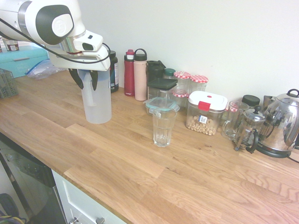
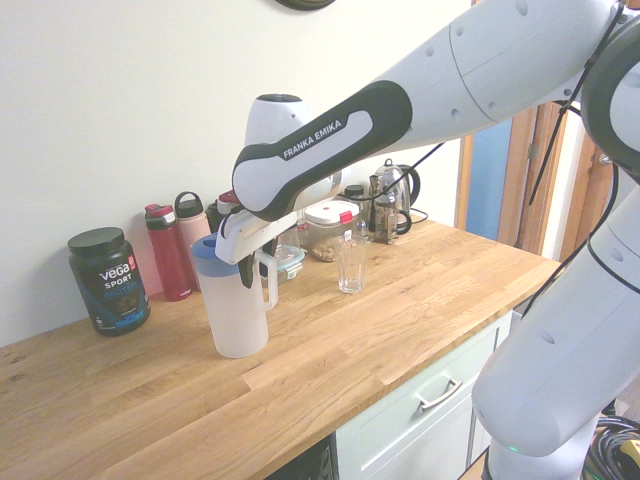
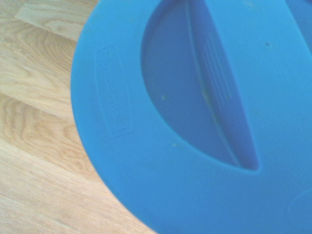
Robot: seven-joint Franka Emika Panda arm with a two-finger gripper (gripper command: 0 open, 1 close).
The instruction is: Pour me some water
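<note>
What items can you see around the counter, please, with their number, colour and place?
jug: one, frosted white, blue lid, on the counter
glass: one, clear, on the counter, right of the jug in the first exterior view
bottles: two, red and pink, near the wall
tub: one, black, near the wall
cereal container: one, clear, white lid, near the wall
French press: one, clear and metallic, beside the kettle
kettle: one, silver, beside the press
gripper: one, black fingers, at the jug's handle

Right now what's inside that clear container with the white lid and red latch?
Small beige rounded pieces lie in the container; the lid and latch hide its top.
</note>
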